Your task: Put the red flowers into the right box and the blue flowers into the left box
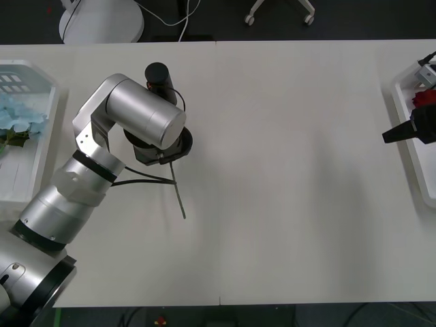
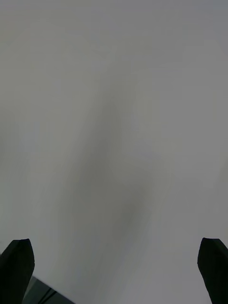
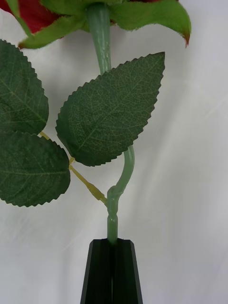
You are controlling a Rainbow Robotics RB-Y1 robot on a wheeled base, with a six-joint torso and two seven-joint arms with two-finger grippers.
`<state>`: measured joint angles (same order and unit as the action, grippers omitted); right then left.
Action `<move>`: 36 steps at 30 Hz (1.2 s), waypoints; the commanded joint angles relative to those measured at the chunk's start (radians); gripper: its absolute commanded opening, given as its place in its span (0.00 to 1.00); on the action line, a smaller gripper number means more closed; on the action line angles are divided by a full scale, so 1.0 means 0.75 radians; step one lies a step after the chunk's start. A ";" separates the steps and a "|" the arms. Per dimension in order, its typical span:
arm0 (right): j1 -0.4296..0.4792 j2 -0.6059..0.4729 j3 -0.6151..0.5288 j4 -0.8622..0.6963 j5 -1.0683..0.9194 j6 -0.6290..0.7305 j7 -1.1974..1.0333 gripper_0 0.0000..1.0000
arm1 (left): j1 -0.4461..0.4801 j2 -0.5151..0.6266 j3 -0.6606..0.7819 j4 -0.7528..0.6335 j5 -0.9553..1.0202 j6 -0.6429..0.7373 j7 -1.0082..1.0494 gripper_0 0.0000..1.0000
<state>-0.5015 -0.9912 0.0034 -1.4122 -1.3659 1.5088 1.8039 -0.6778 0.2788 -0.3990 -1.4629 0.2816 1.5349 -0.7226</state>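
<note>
My left gripper (image 3: 112,243) is shut on the thin green stem (image 3: 118,185) of a red flower (image 3: 28,14), just below its broad dark leaves (image 3: 107,114). In the front view the left arm's wrist (image 1: 146,116) covers the bloom, and the stem's end (image 1: 179,197) pokes out toward the table's front. Pale blue flowers (image 1: 17,119) lie in the left box (image 1: 37,75) at the far left. Another red flower (image 1: 426,97) rests in the right box (image 1: 409,146) at the far right. My right gripper (image 1: 392,134) hovers open at that box's inner rim, its fingers (image 2: 18,266) spread over bare table.
The white table (image 1: 286,170) runs wide between the two boxes, with a seam down its middle. Chair bases and a cable stand on the dark floor beyond the far edge.
</note>
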 commanded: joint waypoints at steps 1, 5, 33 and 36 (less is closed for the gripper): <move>-0.019 -0.049 -0.013 -0.033 -0.130 0.101 -0.055 1.00 | 0.133 0.074 -0.026 -0.224 0.003 0.054 -0.059 0.00; -0.017 -0.041 -0.013 -0.033 -0.175 0.183 -0.049 1.00 | 0.186 0.088 -0.028 -0.287 -0.003 0.081 -0.071 0.00; 0.018 -0.032 -0.013 -0.031 -0.193 0.205 0.049 1.00 | 0.041 0.029 -0.035 0.071 -0.095 -0.155 -0.123 1.00; 0.018 -0.032 -0.013 -0.031 -0.228 0.175 0.094 1.00 | 0.006 0.019 -0.035 0.147 -0.097 -0.193 -0.127 1.00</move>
<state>-0.4992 -0.9912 0.0034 -1.4132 -1.5025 1.6672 1.8061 -0.6026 0.3133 -0.4278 -1.3925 0.2232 1.4211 -0.7540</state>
